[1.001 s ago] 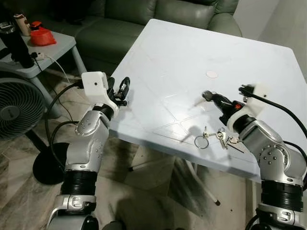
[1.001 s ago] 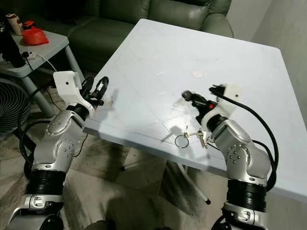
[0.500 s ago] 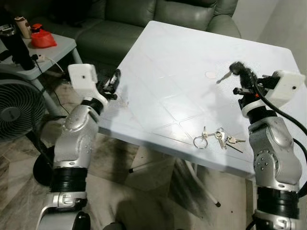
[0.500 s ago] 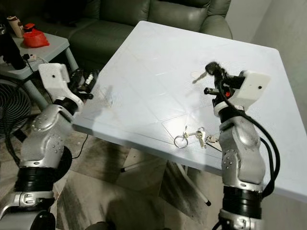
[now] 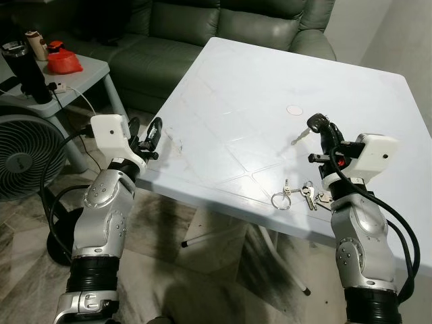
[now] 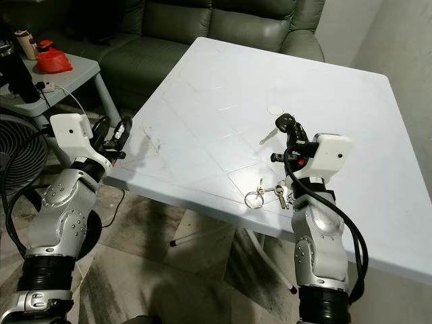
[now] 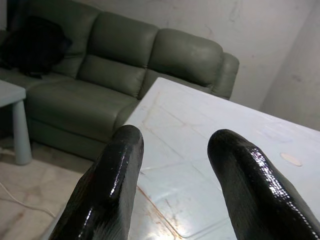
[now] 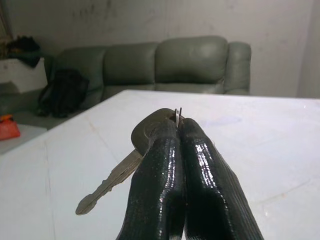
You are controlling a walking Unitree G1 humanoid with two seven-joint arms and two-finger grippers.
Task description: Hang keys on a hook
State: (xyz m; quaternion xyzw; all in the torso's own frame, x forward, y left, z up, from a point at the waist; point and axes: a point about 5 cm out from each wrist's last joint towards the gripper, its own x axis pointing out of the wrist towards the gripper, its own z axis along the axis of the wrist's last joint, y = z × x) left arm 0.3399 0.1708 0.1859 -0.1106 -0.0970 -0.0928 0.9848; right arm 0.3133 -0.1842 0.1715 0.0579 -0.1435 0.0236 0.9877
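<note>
The left silver arm is bent at the elbow, and its forearm points up and forward. The left gripper (image 5: 156,129) is held at the near left side. Its two long black fingers (image 7: 112,190) are spread apart with nothing between them. The right silver arm stands up straight on the near right. The right gripper (image 5: 320,129) is raised, its fingers pressed together on a small silver key (image 8: 115,177).

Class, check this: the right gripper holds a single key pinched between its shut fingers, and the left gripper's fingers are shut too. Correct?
Not quite. The left gripper has its fingers apart, as the left wrist view shows. The right gripper does pinch a single key.
</note>
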